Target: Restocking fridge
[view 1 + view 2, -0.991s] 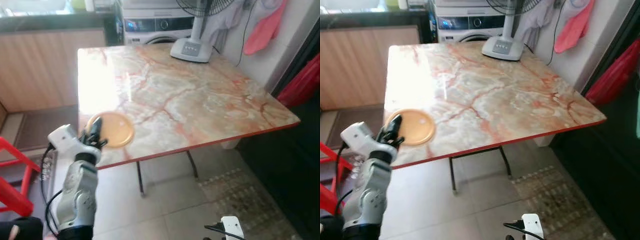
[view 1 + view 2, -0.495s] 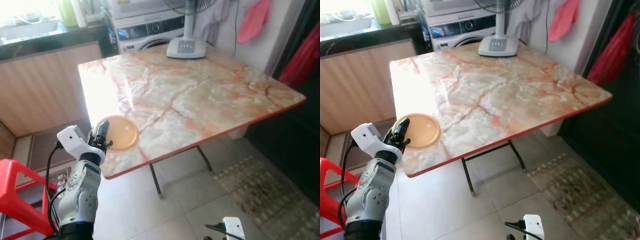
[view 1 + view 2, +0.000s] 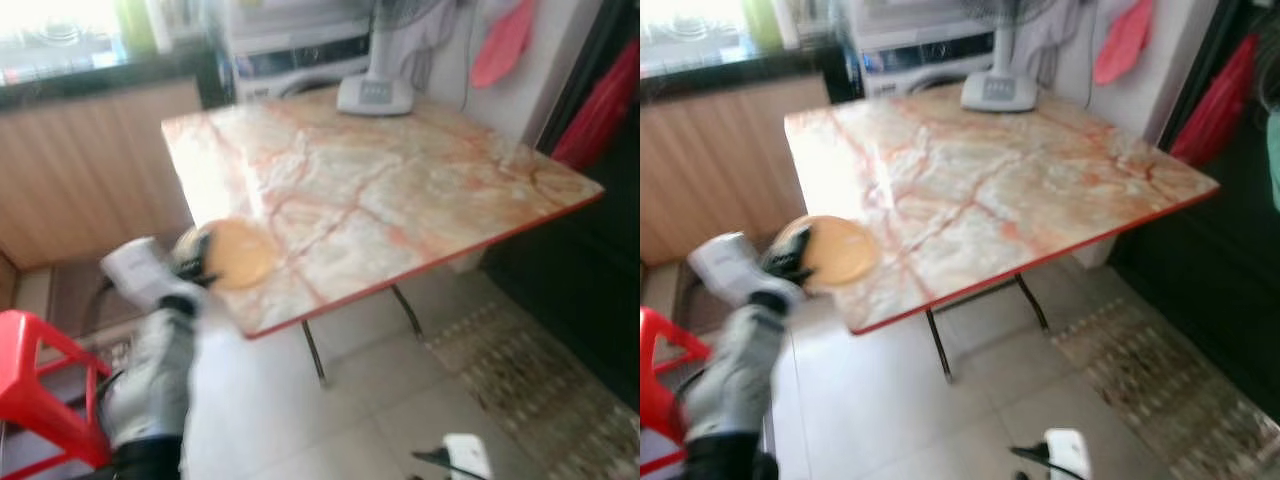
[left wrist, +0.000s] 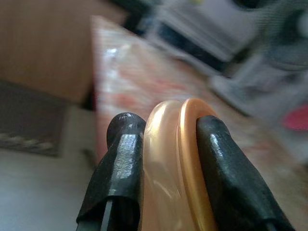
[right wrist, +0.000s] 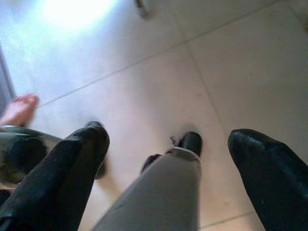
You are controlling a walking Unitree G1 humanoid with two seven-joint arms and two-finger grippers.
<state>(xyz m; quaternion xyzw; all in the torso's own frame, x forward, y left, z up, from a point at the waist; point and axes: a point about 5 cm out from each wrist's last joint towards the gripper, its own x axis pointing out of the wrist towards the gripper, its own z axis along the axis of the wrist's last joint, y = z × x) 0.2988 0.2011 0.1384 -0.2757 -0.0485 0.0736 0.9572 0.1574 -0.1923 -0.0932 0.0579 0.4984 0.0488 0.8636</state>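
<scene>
Though the head views are blurred, the left gripper (image 3: 192,258) moves by the near corner of the marble table (image 3: 400,190), holding an orange plate (image 3: 238,253) in the air. Its wrist view shows both fingers (image 4: 118,178) clenched on the plate's glossy rim. Over floor tiles (image 5: 231,72), the right gripper (image 5: 166,168) hangs spread wide beside a bare foot (image 5: 18,108).

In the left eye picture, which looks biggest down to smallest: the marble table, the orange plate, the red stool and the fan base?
1. Marble table, by far.
2. Red stool, though cut off by the frame and nearer the camera.
3. Orange plate.
4. Fan base, which stands farther off.
</scene>
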